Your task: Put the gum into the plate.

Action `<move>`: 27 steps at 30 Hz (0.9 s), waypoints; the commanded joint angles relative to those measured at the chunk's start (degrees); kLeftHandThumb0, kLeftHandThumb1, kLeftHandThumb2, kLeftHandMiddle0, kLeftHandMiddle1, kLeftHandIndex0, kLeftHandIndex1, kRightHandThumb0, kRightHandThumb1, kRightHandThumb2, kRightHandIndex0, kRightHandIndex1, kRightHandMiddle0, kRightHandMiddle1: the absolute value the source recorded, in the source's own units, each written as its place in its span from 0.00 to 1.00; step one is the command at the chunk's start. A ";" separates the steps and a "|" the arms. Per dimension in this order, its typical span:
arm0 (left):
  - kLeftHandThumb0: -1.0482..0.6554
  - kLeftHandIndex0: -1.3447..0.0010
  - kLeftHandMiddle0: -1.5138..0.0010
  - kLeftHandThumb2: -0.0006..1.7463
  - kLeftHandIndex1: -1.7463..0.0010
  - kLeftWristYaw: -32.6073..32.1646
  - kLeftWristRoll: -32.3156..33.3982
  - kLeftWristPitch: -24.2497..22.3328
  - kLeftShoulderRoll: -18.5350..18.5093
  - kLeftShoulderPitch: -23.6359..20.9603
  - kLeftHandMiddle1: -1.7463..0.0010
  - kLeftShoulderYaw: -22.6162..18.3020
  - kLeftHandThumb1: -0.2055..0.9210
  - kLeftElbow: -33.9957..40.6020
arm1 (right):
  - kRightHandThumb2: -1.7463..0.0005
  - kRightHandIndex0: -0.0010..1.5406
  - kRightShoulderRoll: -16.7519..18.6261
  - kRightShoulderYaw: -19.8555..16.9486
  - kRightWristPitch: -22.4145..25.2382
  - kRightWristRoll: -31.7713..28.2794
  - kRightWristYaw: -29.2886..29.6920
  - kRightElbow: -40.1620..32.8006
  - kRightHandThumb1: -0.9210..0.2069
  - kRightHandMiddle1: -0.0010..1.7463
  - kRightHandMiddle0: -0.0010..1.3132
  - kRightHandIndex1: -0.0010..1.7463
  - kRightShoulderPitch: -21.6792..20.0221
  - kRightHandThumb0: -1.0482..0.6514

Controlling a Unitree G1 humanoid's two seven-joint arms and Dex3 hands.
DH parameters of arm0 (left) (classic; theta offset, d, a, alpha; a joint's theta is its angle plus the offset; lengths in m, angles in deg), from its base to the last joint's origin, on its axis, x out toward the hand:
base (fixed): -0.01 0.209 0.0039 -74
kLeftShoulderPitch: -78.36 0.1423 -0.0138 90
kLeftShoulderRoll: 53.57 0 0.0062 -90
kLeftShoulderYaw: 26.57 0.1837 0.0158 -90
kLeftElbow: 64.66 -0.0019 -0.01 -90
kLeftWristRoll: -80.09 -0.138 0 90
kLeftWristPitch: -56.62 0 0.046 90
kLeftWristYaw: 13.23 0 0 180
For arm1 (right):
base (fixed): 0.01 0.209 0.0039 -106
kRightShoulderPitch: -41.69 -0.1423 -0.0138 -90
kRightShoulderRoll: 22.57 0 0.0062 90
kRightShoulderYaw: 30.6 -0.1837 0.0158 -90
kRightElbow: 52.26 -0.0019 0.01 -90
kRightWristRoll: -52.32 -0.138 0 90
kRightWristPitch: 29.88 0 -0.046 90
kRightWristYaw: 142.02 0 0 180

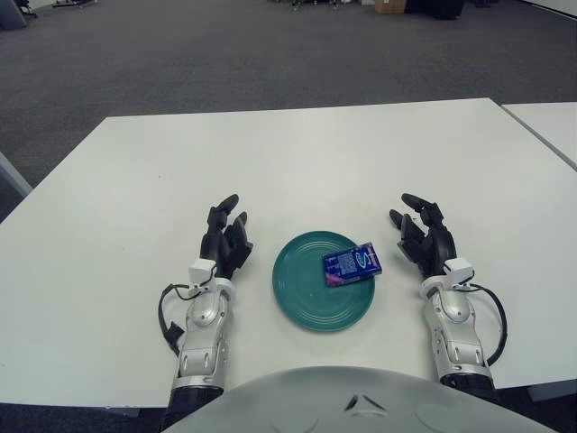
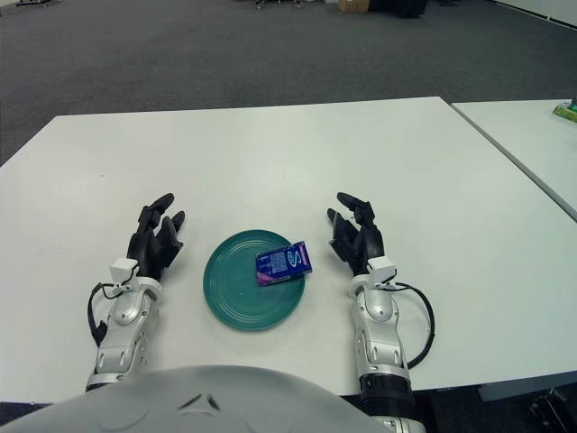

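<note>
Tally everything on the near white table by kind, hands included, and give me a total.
Plates: 1, the teal plate.
Gum packs: 1, the blue gum pack lying on the plate's right side, reaching its rim.
Robot hands: 2, the left hand left of the plate, the right hand right of it, both open and holding nothing.
Total: 4.

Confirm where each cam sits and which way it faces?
Left eye view: head-mounted, looking forward and down at the white table; left hand and right hand flank the teal plate, fingers open.
Right eye view: same head, slightly to the right, same aim; a second table shows further in.
Shared: both hands, forearms, and the gum pack lying on the plate's right side.
</note>
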 commanded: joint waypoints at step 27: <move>0.20 0.71 0.65 0.44 0.25 7.36 2.87 3.45 -5.17 -0.29 0.36 -1.58 1.00 -9.15 | 0.55 0.40 0.69 0.29 5.50 -0.45 -0.37 4.59 0.00 0.51 0.10 0.01 4.01 0.22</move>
